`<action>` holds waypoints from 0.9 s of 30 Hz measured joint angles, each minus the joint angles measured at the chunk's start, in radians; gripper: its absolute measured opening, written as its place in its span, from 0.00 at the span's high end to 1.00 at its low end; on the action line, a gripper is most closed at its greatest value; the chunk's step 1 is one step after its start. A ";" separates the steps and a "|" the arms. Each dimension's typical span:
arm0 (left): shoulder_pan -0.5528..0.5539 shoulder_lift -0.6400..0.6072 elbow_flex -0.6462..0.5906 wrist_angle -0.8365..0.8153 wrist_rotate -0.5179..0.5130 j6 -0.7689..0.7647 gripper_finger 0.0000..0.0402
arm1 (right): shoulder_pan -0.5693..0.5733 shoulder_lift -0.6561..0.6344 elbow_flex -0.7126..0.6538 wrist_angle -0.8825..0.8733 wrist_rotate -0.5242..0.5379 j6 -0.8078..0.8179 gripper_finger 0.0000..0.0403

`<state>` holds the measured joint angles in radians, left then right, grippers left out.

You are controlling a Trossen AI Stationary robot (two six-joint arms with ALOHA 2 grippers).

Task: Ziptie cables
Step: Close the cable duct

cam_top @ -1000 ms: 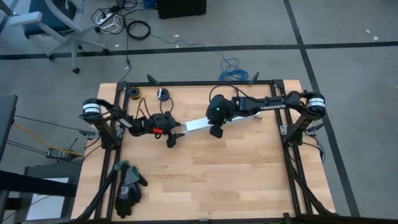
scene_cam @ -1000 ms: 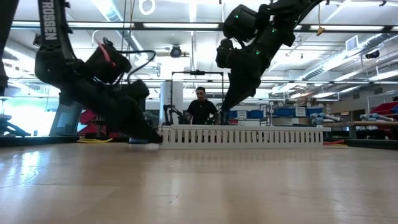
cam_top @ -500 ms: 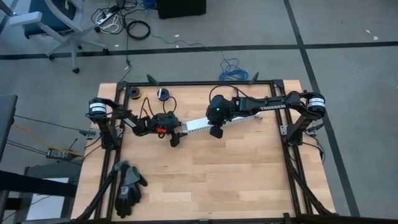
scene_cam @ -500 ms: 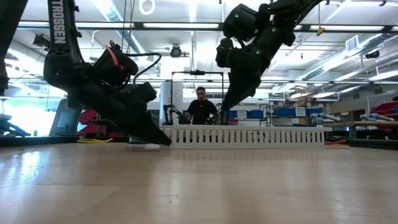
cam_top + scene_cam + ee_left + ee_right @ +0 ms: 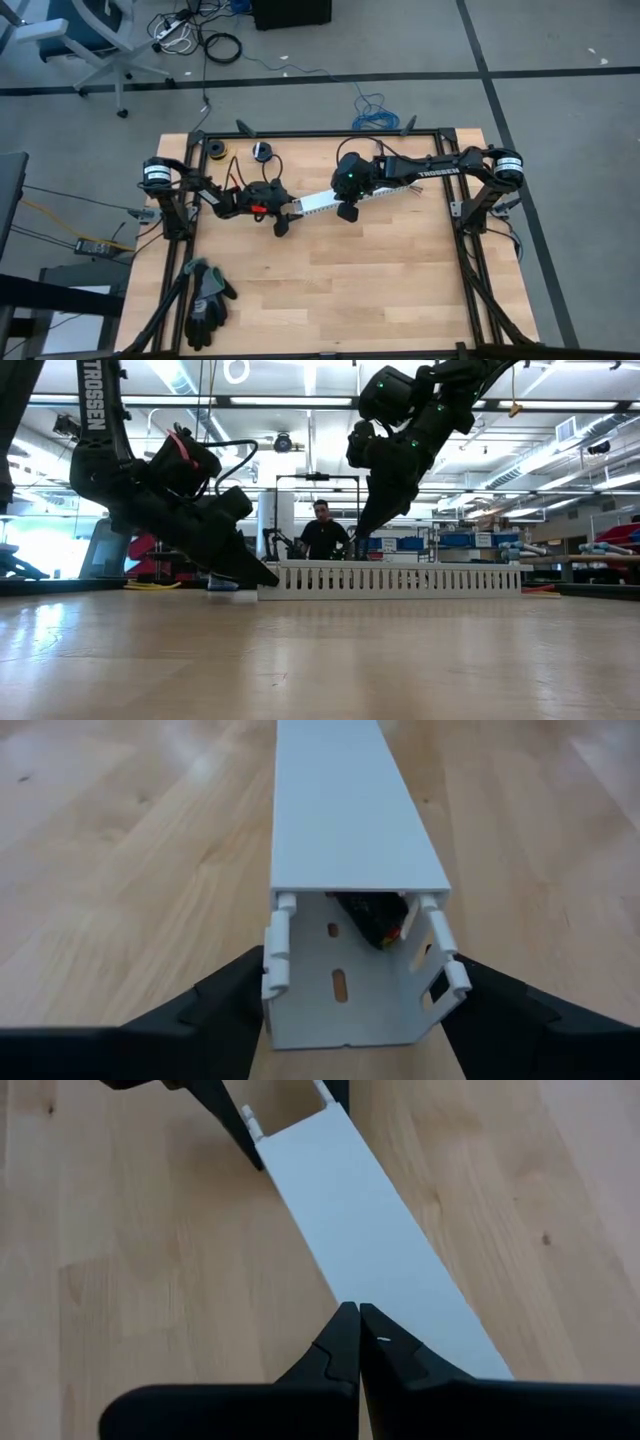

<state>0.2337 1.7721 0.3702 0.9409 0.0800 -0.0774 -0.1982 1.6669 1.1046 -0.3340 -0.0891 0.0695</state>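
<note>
A long white slotted duct (image 5: 325, 200) with a snapped-on cover (image 5: 370, 1230) lies flat on the wooden table. Of the cables, a dark clump with a red and yellow spot (image 5: 378, 923) shows inside the duct's open left end, and loose ends stick out of its right end. My left gripper (image 5: 358, 970) is open and low at that end. One finger (image 5: 225, 1005) stands beside each side wall; I cannot tell whether either touches. My right gripper (image 5: 357, 1312) is shut and hangs above the middle of the cover. In the low view my right gripper (image 5: 360, 530) is clear of the duct's top (image 5: 390, 565).
Black gloves (image 5: 205, 298) lie at the near left corner. Two small rolls (image 5: 215, 150) (image 5: 262, 152) sit at the far left edge. A dark metal frame (image 5: 470, 250) borders the table. A person (image 5: 322, 530) stands in the room behind. Bare wood fills the near half.
My left gripper has slid a little toward the table's right, onto the duct's open end, so its fingers now flank that end. The duct has stayed in place.
</note>
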 joint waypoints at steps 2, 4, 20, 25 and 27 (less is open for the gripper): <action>0.000 0.000 0.000 0.000 0.000 0.009 0.34 | 0.000 0.000 0.000 0.003 0.000 0.000 1.00; 0.000 0.000 0.000 0.003 0.000 0.017 0.38 | 0.000 0.000 0.000 0.006 0.000 0.001 1.00; 0.000 -0.002 0.000 0.002 -0.001 0.020 0.42 | -0.046 0.015 -0.061 -0.077 0.134 0.087 1.00; 0.000 -0.003 -0.002 -0.002 -0.005 0.017 0.42 | -0.054 0.042 -0.113 0.122 0.042 0.102 1.00; 0.000 -0.003 -0.002 -0.002 -0.006 0.017 0.42 | -0.053 0.046 -0.121 0.180 0.017 0.095 1.00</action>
<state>0.2337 1.7691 0.3687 0.9390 0.0735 -0.0601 -0.2510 1.7130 0.9840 -0.1541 -0.0724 0.1642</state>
